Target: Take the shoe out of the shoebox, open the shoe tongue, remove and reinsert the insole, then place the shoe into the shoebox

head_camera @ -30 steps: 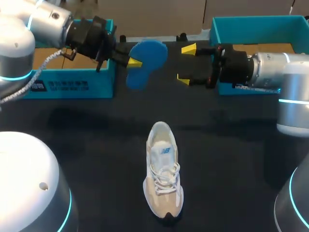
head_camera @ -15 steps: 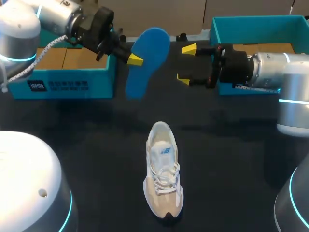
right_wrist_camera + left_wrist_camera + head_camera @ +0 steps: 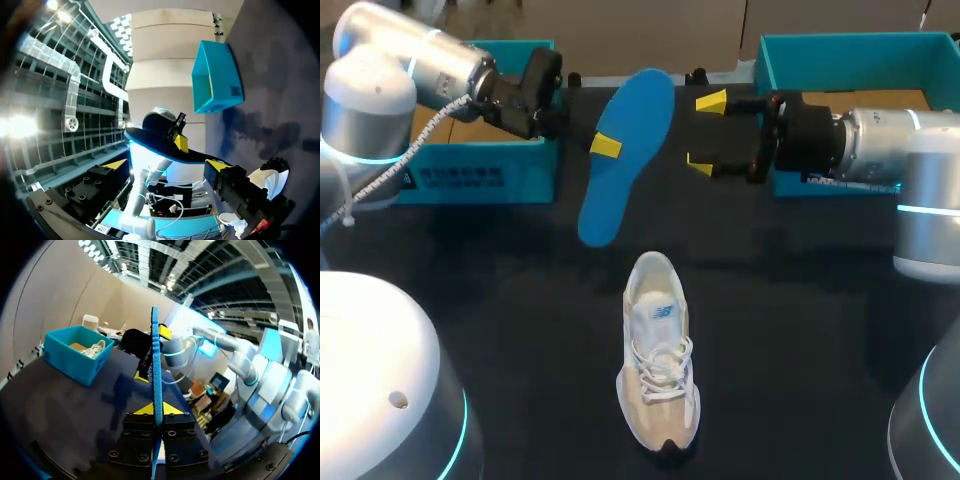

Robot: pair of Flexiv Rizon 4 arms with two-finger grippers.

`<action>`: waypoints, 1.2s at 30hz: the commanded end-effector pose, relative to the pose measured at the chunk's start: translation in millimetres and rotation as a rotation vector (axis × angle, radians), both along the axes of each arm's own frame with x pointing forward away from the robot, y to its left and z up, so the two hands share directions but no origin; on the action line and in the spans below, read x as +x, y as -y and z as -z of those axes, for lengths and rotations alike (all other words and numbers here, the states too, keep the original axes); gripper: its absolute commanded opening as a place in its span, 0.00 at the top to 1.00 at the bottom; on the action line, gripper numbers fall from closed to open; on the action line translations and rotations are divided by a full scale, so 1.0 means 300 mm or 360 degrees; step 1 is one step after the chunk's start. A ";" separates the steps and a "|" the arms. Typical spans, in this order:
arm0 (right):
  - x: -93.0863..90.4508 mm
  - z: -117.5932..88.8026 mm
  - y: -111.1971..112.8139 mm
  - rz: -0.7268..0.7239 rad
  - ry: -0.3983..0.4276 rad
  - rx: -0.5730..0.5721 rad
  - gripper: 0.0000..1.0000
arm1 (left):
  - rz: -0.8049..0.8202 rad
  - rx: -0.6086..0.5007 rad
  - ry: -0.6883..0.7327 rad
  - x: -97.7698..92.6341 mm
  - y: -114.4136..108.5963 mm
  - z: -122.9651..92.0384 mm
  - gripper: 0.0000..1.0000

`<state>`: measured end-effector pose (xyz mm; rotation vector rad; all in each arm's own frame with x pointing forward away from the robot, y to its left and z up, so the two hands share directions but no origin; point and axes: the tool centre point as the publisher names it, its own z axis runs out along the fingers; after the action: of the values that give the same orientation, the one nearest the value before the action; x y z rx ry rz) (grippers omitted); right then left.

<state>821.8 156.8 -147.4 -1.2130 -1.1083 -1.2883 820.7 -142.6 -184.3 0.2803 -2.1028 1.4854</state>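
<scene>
One of the left jaws behind the blue insole (image 3: 638,105); right shoebox (image 3: 767,62) partly behind the right arm (image 3: 880,140).

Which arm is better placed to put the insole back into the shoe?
Left. The left tool is shut on the blue insole, held above the table beyond the shoe. The right tool is open and empty beside it.

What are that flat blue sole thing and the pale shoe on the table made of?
The flat blue insole looks like matte foam: thin, dull, unshiny. The beige-and-white sneaker seems soft fabric with suede-like panels and woven white laces, though fine texture is unclear.
</scene>
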 end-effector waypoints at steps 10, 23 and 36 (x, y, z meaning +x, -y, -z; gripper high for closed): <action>-0.003 0.002 -0.002 0.0004 0.0001 0.0000 0.00 | -0.0394 0.0200 -0.0762 0.003 0.031 -0.007 1.00; -0.003 0.002 -0.002 0.0004 0.0001 0.0000 0.00 | -0.0407 0.0072 -0.1597 0.079 0.035 0.051 1.00; -0.002 -0.014 -0.002 -0.0013 -0.0015 -0.0176 0.00 | -0.0473 0.0047 -0.1804 0.071 0.020 0.056 1.00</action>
<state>822.3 157.0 -155.0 -1.2516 -1.1517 -1.2663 847.7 -149.1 -199.5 1.1548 -1.1776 1.0074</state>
